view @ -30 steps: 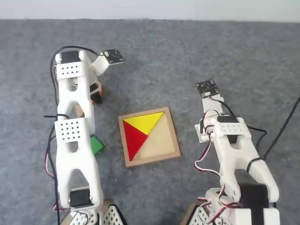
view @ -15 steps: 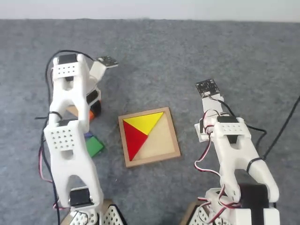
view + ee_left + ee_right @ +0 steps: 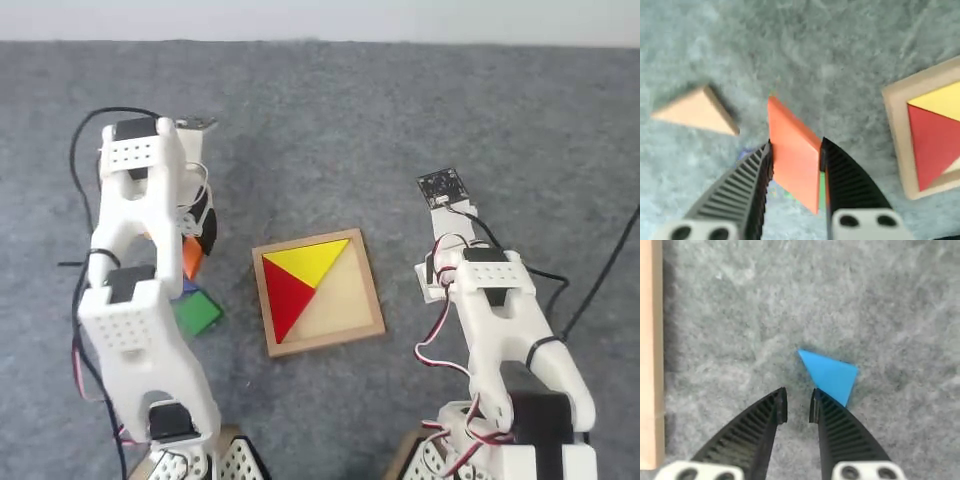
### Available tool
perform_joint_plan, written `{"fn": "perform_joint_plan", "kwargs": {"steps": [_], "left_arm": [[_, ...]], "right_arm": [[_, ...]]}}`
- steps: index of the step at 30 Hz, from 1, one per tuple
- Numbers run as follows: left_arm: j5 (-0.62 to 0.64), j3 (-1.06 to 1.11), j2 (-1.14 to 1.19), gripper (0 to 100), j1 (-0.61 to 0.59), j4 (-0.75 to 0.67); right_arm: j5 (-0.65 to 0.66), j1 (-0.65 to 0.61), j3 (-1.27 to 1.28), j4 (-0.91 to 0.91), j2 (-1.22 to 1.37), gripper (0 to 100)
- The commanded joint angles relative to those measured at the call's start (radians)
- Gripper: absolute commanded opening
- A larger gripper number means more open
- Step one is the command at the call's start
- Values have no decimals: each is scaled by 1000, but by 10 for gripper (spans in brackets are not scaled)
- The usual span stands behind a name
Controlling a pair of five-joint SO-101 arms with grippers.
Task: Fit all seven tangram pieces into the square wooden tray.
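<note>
The high view lays out the whole scene. The square wooden tray (image 3: 375,292) sits on the grey table (image 3: 450,100) between the two arms. A yellow triangle (image 3: 308,260) fills its far part and a red triangle (image 3: 285,296) its left part, while the rest is bare wood. A green piece (image 3: 197,312) lies on the table left of the tray, beside the left arm.

The left wrist view adds the detail of the grasp. The left gripper (image 3: 795,150) pinches an orange piece (image 3: 794,160) by its two opposite side edges, and its broad face shows between the ribbed black fingers. A pale, unpainted wooden triangle (image 3: 697,112) lies flat on the table near it, and a corner of the tray shows off to the right.

The right wrist view brings in a blue triangle (image 3: 830,374), flat on the table to the right of the tray's edge. It lies just beside the tips of the right gripper (image 3: 797,405), whose jaws stand slightly apart with nothing between them.
</note>
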Motion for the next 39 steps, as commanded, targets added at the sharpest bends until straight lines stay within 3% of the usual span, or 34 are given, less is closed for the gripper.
{"fn": "perform_joint_plan", "kwargs": {"steps": [1, 7, 11, 18, 23, 32, 39], "left_arm": [[51, 39, -183, 80, 18, 29], [135, 193, -450, 80, 138, 28], [299, 262, -563, 80, 267, -25], [552, 332, -539, 80, 517, -184], [572, 334, -473, 80, 640, -299], [704, 334, -292, 80, 690, -466], [770, 326, -250, 82, 697, -479]], "right_arm": [[-9, 8, -5, -15, -48, 87], [-9, 8, -5, -15, -48, 87], [-11, 8, -5, -15, -48, 87], [-11, 8, -5, -13, -48, 87], [-9, 8, -5, -12, -48, 87], [-8, 8, -5, -12, -48, 87], [-6, 8, -5, -13, -48, 87]]}}
